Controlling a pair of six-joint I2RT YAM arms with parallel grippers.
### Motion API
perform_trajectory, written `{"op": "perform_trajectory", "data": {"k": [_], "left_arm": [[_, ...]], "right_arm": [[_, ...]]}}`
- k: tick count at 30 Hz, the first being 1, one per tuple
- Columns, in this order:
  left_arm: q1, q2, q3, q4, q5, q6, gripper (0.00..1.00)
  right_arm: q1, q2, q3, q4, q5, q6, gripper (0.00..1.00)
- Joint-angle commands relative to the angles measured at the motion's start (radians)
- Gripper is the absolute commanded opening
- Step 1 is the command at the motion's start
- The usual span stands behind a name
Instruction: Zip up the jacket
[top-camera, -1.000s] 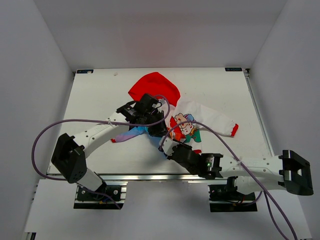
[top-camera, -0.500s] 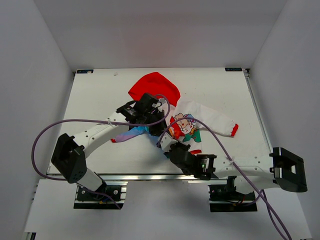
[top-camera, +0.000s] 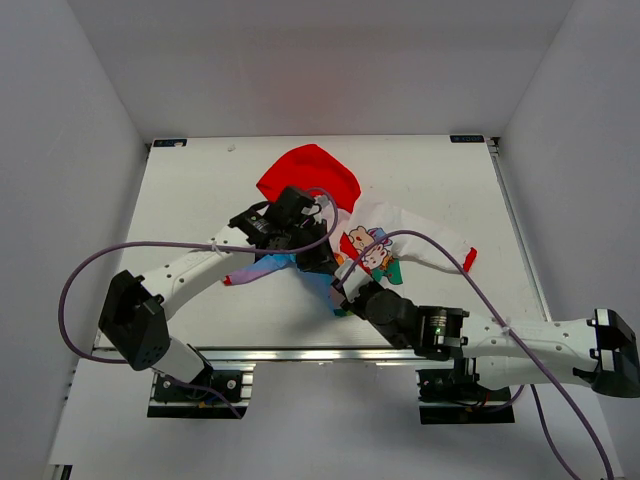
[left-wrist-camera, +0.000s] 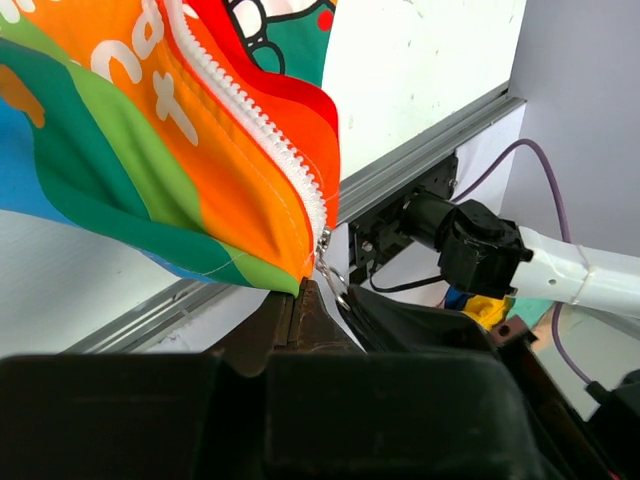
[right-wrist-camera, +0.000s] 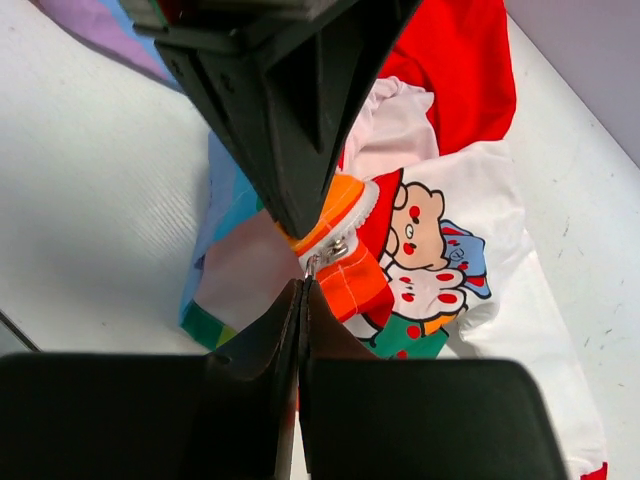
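At the jacket (left-wrist-camera: 150, 150) hem, wrist views alone show the slider (left-wrist-camera: 324, 242).

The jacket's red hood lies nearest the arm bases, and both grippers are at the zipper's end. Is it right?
No. The top view shows the hood farthest from the bases; the left gripper and right gripper are at the zipper's end.

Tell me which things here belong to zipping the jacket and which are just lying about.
Job: small hooded jacket, red hood, white printed body; its white zipper; left tool; right tool.
Just there: purple cables; white table.
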Motion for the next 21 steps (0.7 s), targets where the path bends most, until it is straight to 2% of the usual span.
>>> {"op": "perform_trajectory", "data": {"k": [1, 11, 21], "left_arm": [[0.001, -0.058, -0.019, -0.001, -0.011, 0.023, 0.0], [0.002, -0.103, -0.091, -0.012, 0.002, 0.073, 0.0], [0.001, -0.113, -0.088, 0.01, 0.026, 0.118, 0.0]], "right_arm": [[-0.018, -0.016, 0.056, -0.001, -0.034, 0.043, 0.0], [-0.114, 0.045, 0.096, 0.047, -0.034, -0.003, 0.0], [-0.158, 0.061, 0.069, -0.012, -0.299, 0.012, 0.0]]}}
